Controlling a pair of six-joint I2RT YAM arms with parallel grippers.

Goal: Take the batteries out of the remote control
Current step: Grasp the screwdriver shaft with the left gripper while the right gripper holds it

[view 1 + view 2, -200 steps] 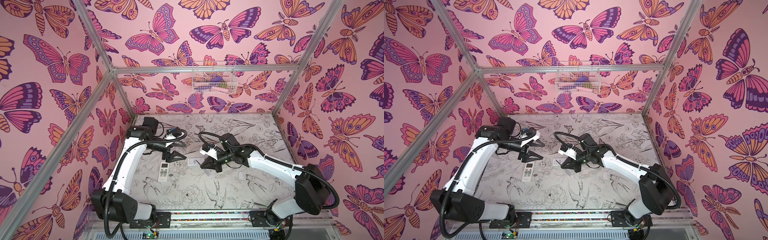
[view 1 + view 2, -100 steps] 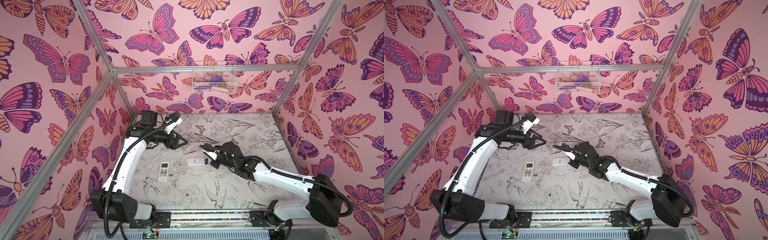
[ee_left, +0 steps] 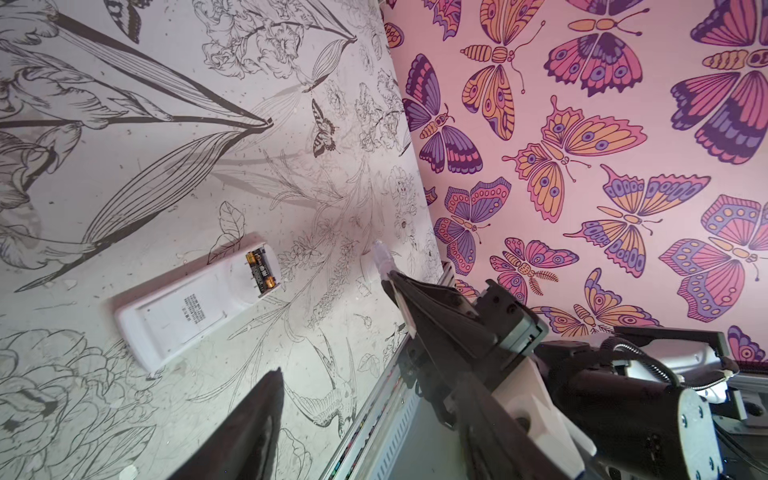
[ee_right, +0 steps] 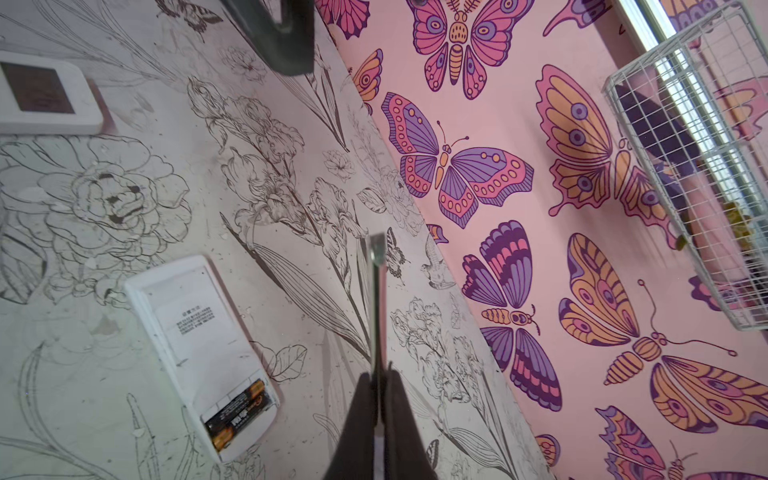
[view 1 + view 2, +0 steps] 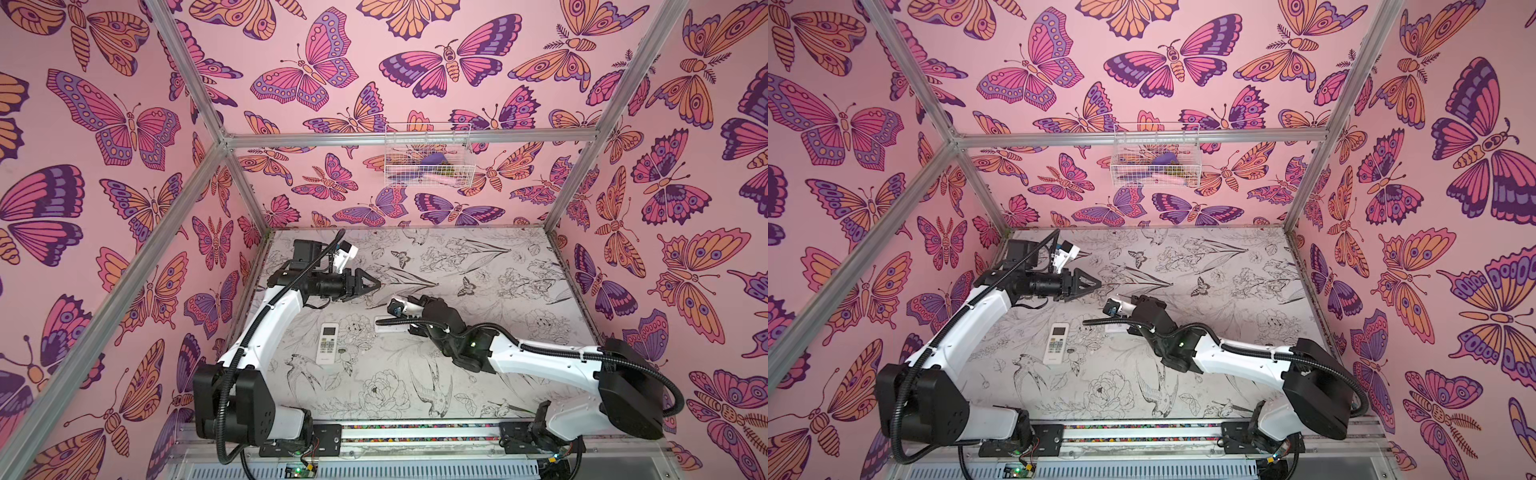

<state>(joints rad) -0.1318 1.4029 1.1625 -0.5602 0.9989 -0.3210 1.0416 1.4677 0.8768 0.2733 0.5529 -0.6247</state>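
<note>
A white remote control lies face down on the table, its cover off, and two black batteries with gold ends sit in the compartment. The right wrist view shows the same remote and batteries. In both top views my right wrist hides most of it. My left gripper hangs open and empty behind the remote, above the table. My right gripper is shut on a thin clear screwdriver, beside the remote's battery end without touching it.
A second white remote lies face up to the left of the first one. A white wire basket with a few things in it hangs on the back wall. Butterfly-patterned walls enclose the table on three sides.
My left gripper has risen from beside the remotes and swung toward the back, now pointing right. My right arm has dropped lower and turned its gripper, still holding the screwdriver.
</note>
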